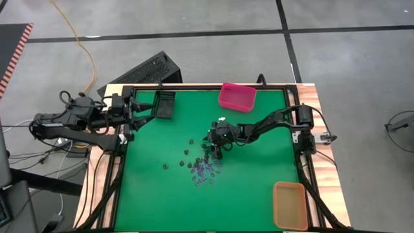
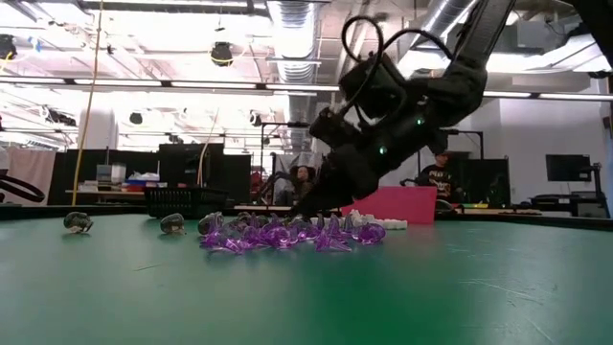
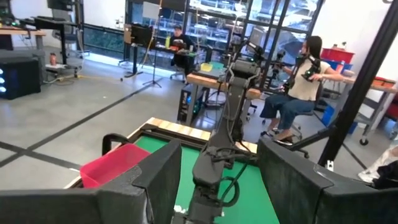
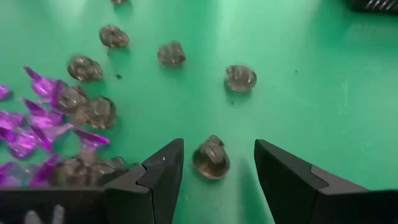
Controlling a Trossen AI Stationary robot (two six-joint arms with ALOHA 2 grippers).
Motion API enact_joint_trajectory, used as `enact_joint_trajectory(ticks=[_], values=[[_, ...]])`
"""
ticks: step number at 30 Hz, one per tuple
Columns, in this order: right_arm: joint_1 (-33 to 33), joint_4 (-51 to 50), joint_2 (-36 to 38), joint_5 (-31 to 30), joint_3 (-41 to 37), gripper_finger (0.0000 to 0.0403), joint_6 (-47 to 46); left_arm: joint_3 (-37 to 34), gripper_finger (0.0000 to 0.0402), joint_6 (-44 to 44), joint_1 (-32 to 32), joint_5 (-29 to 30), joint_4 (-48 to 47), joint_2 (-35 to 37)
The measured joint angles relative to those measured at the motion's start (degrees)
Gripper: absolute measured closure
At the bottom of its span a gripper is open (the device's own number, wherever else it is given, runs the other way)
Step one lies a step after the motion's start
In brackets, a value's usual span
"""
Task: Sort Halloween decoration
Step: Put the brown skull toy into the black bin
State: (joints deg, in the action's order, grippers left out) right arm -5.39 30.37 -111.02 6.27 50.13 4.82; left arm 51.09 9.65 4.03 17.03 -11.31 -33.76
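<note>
The Halloween decorations are tiny trinkets strewn on the green table: purple ones (image 1: 202, 171) (image 2: 278, 233) (image 4: 37, 127), smoky black ones (image 1: 187, 154) (image 4: 84, 68) and a few white ones (image 1: 221, 120) (image 2: 375, 223). My right gripper (image 1: 211, 146) (image 2: 308, 203) (image 4: 217, 157) slants down at the far side of the pile. It is open, with one black trinket (image 4: 211, 158) lying on the table between its fingers, touching neither as far as I can see. My left gripper (image 1: 147, 107) (image 3: 219, 180) waits open by the black bin (image 1: 165, 104).
A pink bin (image 1: 237, 96) (image 2: 397, 204) (image 3: 115, 163) stands at the table's far edge and an orange bin (image 1: 290, 205) at the near right corner. More black trinkets (image 4: 239, 78) lie loose ahead of the right gripper. People sit in the room beyond.
</note>
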Motion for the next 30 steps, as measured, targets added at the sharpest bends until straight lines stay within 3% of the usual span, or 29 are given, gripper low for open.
enact_joint_trajectory(ticks=[14, 24, 30], values=[[-0.01, 0.00, -2.58, 1.46, 1.31, 0.0185, 0.01, -0.04, 0.0200, 0.04, 0.00, 1.73, -1.10, 0.02], [0.05, -2.31, -2.58, 1.44, 1.36, 0.0267, -0.24, -0.04, 0.0200, 0.07, 0.00, 1.78, -1.29, 0.02], [0.05, -2.56, -2.60, 1.39, 1.36, 0.0284, -0.26, -0.04, 0.0200, 0.15, 0.00, 1.78, -1.29, 0.02]])
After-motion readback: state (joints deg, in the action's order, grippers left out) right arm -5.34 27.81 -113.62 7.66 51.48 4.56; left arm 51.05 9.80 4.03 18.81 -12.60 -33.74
